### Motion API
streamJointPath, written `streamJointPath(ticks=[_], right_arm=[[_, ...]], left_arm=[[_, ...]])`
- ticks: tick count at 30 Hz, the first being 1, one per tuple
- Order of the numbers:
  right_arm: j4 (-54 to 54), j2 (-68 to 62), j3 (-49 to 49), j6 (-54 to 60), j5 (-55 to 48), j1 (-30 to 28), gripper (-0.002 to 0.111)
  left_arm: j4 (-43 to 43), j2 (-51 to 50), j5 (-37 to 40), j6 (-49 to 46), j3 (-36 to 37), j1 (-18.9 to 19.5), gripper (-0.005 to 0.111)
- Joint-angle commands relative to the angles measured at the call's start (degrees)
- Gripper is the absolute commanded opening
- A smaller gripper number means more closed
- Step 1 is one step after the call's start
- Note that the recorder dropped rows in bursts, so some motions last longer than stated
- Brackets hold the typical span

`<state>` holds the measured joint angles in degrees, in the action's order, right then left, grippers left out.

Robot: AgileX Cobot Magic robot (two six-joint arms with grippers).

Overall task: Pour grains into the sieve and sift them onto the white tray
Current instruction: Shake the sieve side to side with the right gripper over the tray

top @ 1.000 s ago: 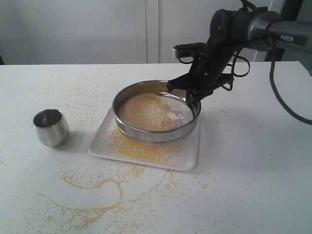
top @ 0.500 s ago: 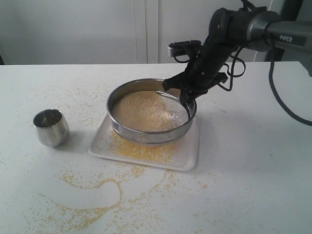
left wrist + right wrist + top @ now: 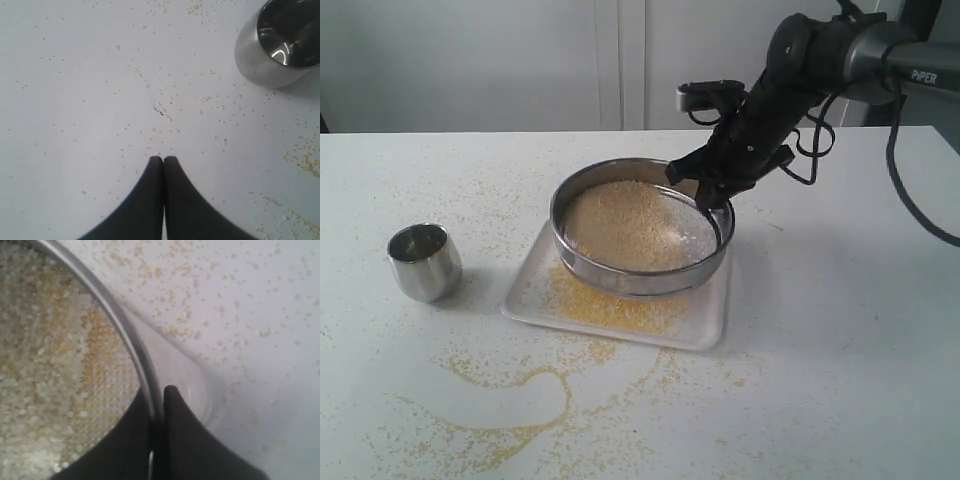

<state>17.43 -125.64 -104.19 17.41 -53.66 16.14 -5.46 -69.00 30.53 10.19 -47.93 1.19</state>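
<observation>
Left jaws shut, empty, by steel cup point(image 3: 424, 262) near left edge of surface point(image 3: 840, 400). Mid-surface, sieve point(image 3: 640, 280) of grains point(image 3: 620, 225) has swung back right over white tray point(image 3: 705, 325): shaking looks underway, fine meal landing there. Right jaws clamped tight on its far rim.

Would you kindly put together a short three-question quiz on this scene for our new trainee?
1. Fill in: the left gripper is ___ and holds nothing.
2. True or false: the right gripper grips the sieve by its rim.
3. Where is the cup? A in the sieve; B in the left gripper; C on the table.
Key: 1 shut; 2 true; 3 C.
</observation>
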Motion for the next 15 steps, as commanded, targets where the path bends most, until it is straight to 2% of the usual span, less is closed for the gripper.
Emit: streamJointPath(ticks=[1, 4, 5, 6, 9, 10, 13, 14, 15], right_arm=[[1.58, 0.81, -0.31, -17.89, 2.80, -0.75, 0.000], [7.02, 0.81, -0.31, 6.23, -1.25, 0.95, 0.000], [5.51, 0.91, -0.31, 8.49, -1.51, 0.93, 0.000], [2.79, 0.91, -0.31, 5.03, 0.10, 0.93, 0.000], [-0.85, 0.91, -0.31, -18.84, 3.50, -0.67, 0.000], [0.91, 0.91, -0.31, -18.29, 3.21, -0.67, 0.000], [3.61, 1.05, -0.42, 5.16, -0.53, 0.39, 0.000], [1.26, 1.05, -0.42, 3.30, -0.23, 0.48, 0.000], [-1.36, 0.93, -0.32, -3.24, 1.46, 0.27, 0.000]], left_arm=[[0.28, 0.42, 0.52, 0.13, -0.06, 0.03, 0.000], [0.28, 0.42, 0.52, 0.13, -0.06, 0.03, 0.000], [0.28, 0.42, 0.52, 0.13, -0.06, 0.03, 0.000], [0.28, 0.42, 0.52, 0.13, -0.06, 0.03, 0.000], [0.28, 0.42, 0.52, 0.13, -0.06, 0.03, 0.000], [0.28, 0.42, 0.52, 0.13, -0.06, 0.03, 0.000], [0.28, 0.42, 0.52, 0.13, -0.06, 0.03, 0.000], [0.28, 0.42, 0.52, 0.13, -0.06, 0.03, 0.000], [0.28, 0.42, 0.52, 0.13, -0.06, 0.03, 0.000]])
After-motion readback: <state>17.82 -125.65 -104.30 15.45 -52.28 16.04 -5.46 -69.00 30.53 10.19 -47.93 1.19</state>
